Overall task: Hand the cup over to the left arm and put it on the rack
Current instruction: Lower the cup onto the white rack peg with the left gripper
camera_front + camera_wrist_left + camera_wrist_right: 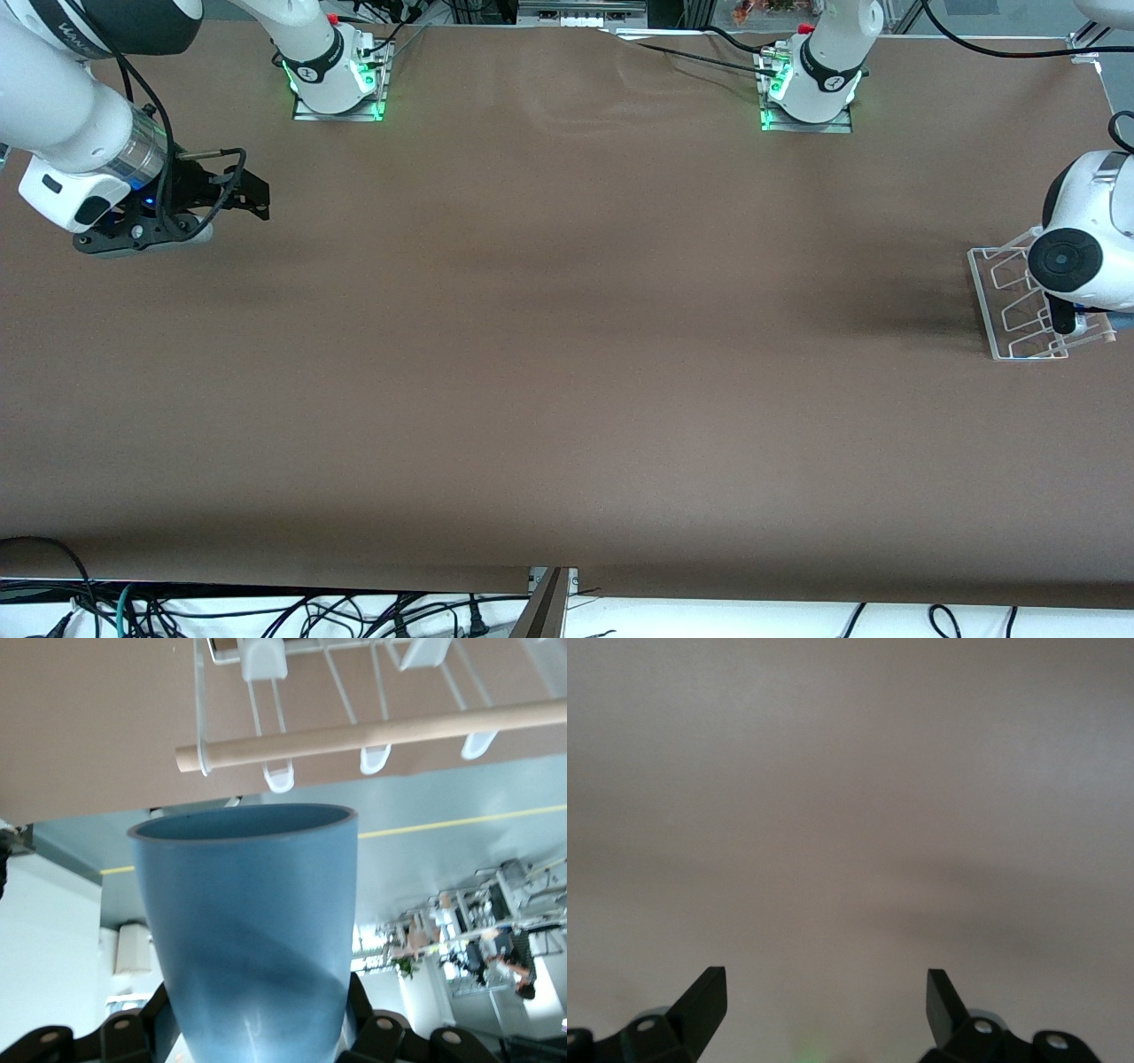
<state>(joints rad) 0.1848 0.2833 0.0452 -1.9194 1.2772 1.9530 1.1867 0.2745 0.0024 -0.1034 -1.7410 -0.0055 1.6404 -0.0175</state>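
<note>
The light-blue cup (248, 904) fills the left wrist view, held between the black fingers (358, 1005) of my left gripper (257, 1023). Its open rim points toward the rack's wooden dowel (372, 735) and white hooked pegs (277, 775), a short way off. In the front view the left gripper (1067, 319) hangs over the clear rack (1001, 301) at the left arm's end of the table; only a sliver of the cup (1088, 309) shows under the wrist. My right gripper (248, 195) is open and empty over the right arm's end of the table, with its fingers (704, 992) wide apart over bare brown table.
The brown table (567, 354) stretches between the two arms with nothing on it. The arm bases (337, 80) stand along the edge farthest from the front camera. Cables (266, 611) hang below the table's near edge.
</note>
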